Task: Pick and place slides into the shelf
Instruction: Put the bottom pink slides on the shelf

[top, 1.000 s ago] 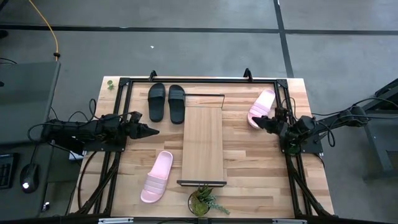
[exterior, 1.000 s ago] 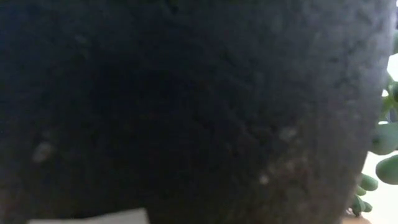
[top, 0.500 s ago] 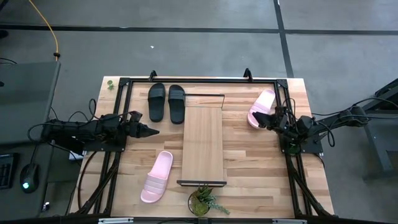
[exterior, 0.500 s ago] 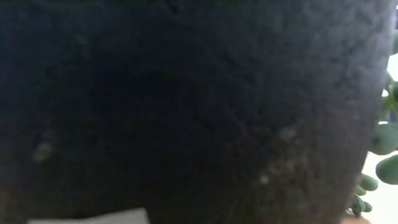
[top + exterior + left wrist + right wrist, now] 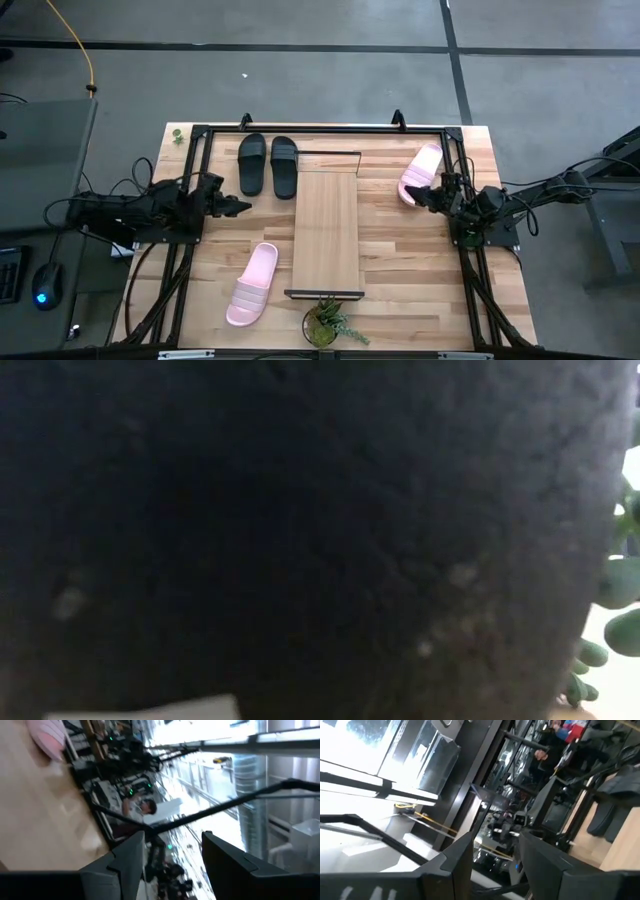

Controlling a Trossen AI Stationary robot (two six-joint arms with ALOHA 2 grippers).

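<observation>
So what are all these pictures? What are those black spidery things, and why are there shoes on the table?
Those black things are two robot arms. Each ends in a two-finger end effector for grabbing. The top picture looks straight down on a wooden table. The left end effector is near the black slides, and the right end effector is right beside a pink slide. Neither one holds anything, and both have a gap between their fingers. The other pink slide lies near the front. In the middle stands a long wooden shelf, where the slides should go; nothing is on it yet. A small plant sits at its front end. The dark picture is from a table-height camera, blocked by something close. The last two come from cameras on the arms' wrists, looking past their fingers into the room.
</observation>
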